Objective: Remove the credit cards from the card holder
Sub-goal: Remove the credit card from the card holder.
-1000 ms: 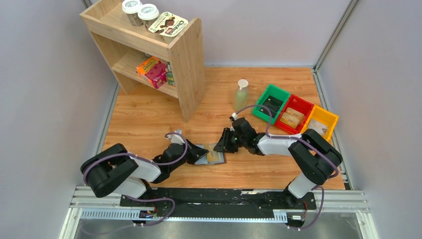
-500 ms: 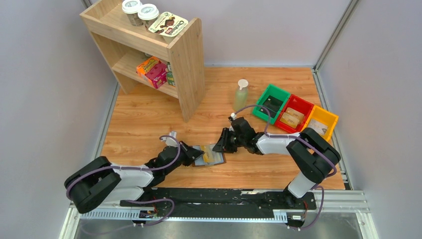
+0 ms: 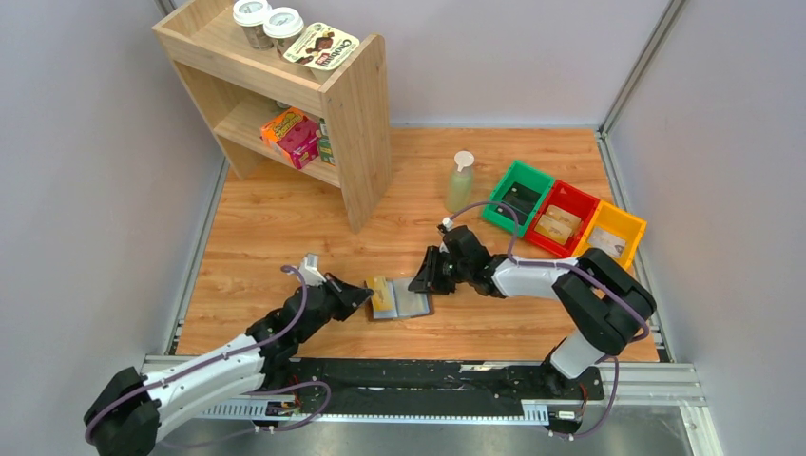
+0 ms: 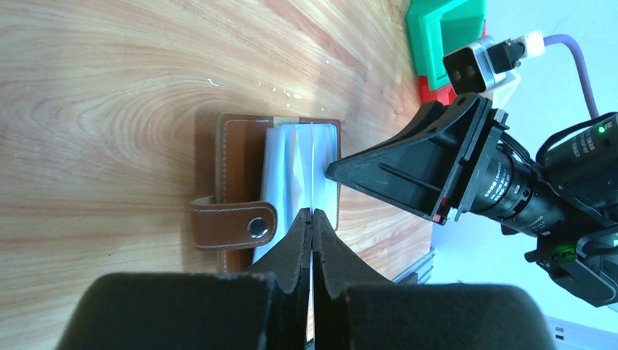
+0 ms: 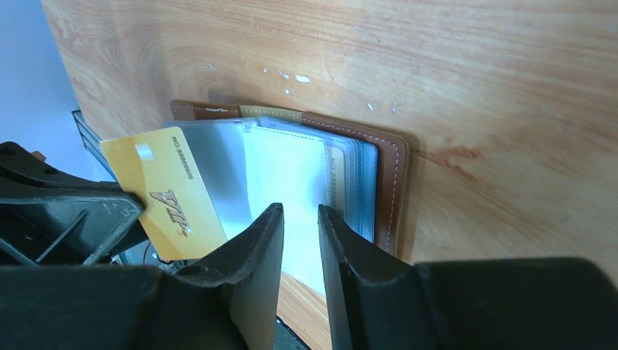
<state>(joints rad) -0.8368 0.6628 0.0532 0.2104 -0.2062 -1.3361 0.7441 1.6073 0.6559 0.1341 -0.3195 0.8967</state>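
Wooden table (image 3: 285, 218), open card holder (image 5: 390, 182), gold card (image 5: 171, 193), seemingly marked VIP

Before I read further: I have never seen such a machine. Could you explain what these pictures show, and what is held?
Two robot arms stand at a table's near edge. One picture looks down from above; the other two come from a camera on each wrist. An open brown card holder lies on the table; a shelf, a bottle and coloured bins stand farther back. The left gripper is shut on a gold card. The right gripper, jaws slightly apart, appears to rest its tips on the holder.
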